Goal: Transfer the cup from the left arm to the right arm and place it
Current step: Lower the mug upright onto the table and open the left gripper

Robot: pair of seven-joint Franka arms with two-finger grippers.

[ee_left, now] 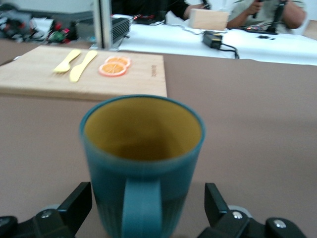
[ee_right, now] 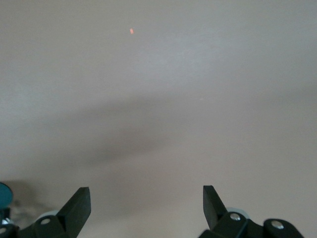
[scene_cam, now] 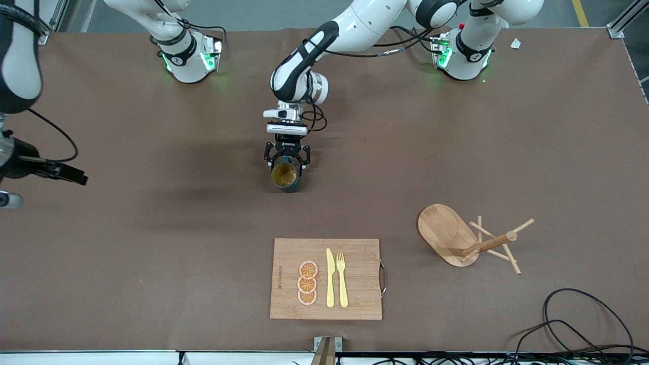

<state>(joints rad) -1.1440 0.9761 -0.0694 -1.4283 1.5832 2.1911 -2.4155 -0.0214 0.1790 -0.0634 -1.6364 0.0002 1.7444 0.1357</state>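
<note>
The dark teal cup (scene_cam: 285, 177) with a mustard-yellow inside stands on the brown table near its middle. In the left wrist view the cup (ee_left: 142, 163) fills the middle, its handle turned toward the camera. My left gripper (scene_cam: 287, 158) is down at the cup, open; its fingers (ee_left: 79, 203) flank the cup's base with a gap on each side. My right gripper (scene_cam: 80, 178) is open and empty, over bare table at the right arm's end. The right wrist view shows it (ee_right: 146, 198) with only tabletop between the fingers.
A wooden cutting board (scene_cam: 355, 299) with three orange slices (scene_cam: 308, 283), a yellow knife (scene_cam: 330, 278) and a yellow fork (scene_cam: 342, 279) lies nearer the front camera than the cup. A wooden mug rack (scene_cam: 459, 238) stands toward the left arm's end. Black cables (scene_cam: 583, 324) lie in that near corner.
</note>
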